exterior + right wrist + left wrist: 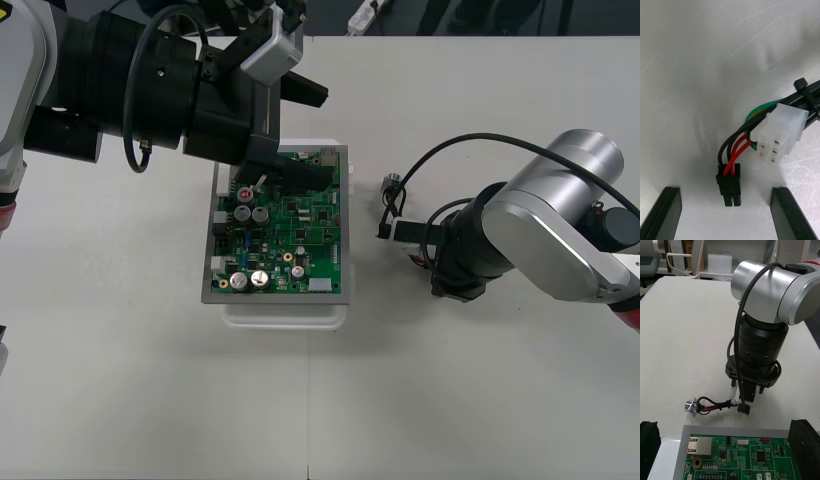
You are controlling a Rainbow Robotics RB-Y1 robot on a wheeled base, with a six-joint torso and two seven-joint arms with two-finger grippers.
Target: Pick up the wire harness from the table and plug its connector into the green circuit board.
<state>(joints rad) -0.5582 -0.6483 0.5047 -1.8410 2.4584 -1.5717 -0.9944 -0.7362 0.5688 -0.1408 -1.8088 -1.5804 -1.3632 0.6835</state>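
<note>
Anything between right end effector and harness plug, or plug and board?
Nothing visible. The right end effector, open, straddles the black plug on the table; a white connector lies close beside it. Nothing lies between plug and green circuit board, though the left end effector hovers over the board.

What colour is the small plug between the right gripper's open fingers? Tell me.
Black: the small rectangular plug shows best in the right wrist view.

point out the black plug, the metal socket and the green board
black plug (730,187), right wrist view, its housing
metal socket (690,406), left wrist view, its flange
green board (300,238), front view, bare middle area
</note>
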